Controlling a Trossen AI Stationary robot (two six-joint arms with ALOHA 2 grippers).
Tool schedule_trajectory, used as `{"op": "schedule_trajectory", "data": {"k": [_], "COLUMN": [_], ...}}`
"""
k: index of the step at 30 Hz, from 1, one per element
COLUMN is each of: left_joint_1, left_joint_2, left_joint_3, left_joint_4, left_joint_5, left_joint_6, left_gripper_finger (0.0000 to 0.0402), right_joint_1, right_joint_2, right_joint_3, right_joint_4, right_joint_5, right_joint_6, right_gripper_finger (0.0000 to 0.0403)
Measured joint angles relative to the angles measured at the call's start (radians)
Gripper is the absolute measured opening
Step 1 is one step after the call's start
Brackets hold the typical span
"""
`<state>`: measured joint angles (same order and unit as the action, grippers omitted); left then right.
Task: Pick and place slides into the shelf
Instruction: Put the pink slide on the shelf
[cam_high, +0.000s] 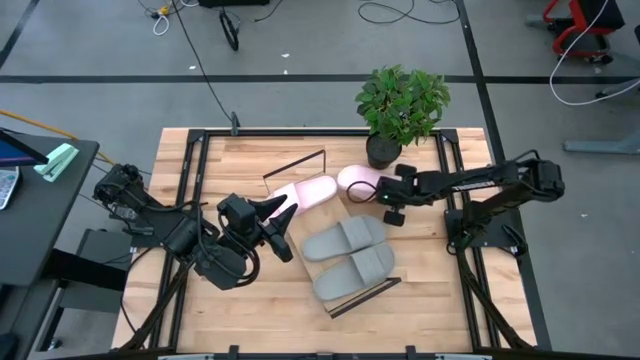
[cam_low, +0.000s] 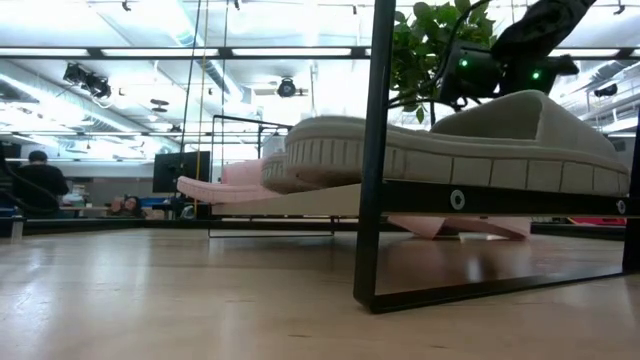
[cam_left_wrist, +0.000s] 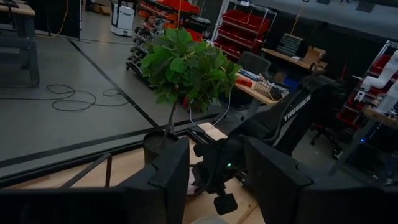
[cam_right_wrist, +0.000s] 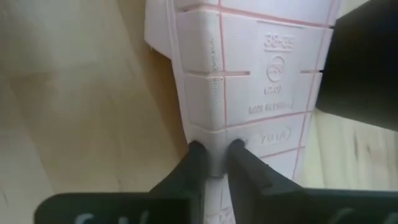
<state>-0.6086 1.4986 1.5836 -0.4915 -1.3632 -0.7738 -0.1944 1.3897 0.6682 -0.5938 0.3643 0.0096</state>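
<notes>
Slides: two pink (cam_high: 310, 190), two grey-green (cam_high: 345, 238).

A robotics workshop: grey concrete floor (cam_high: 300, 45) strewn with cables, red parts-bin racks (cam_left_wrist: 249, 28), a black office chair (cam_left_wrist: 298, 115).

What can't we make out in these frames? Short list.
- Pale pink foam slide at the right end effector: the arm covers part of it in the high view; the right wrist view shows only a cropped piece of sole.
- Other pale pink slide: its near end hides behind the left end effector in the high view.
- Light-wood shelf board: mostly behind the grey-green slide in the low view.
</notes>
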Motion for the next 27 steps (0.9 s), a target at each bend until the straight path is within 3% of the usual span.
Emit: {"op": "schedule_trajectory", "data": {"k": [14, 21, 27], "left_joint_1": [0.0, 0.0, 0.001], "left_joint_2": [0.0, 0.0, 0.0], "left_joint_3": [0.0, 0.0, 0.0], "left_joint_4": [-0.001, -0.009, -0.03], "left_joint_5": [0.0, 0.0, 0.0], "left_joint_6": [0.002, 0.002, 0.019], "left_gripper_finger": [0.0157, 0.0147, 0.0145], "right_joint_1": [0.0, 0.001, 0.012], "right_joint_2": [-0.141, -0.259, -0.322], "right_joint_3": [0.005, 0.056, 0.14], "right_joint_4": [-0.114, -0.179, -0.36], "right_joint_5": [-0.01, -0.075, -0.185], "right_joint_6": [0.008, 0.016, 0.023], "right_gripper_finger": [0.0018, 0.0013, 0.0012]}}
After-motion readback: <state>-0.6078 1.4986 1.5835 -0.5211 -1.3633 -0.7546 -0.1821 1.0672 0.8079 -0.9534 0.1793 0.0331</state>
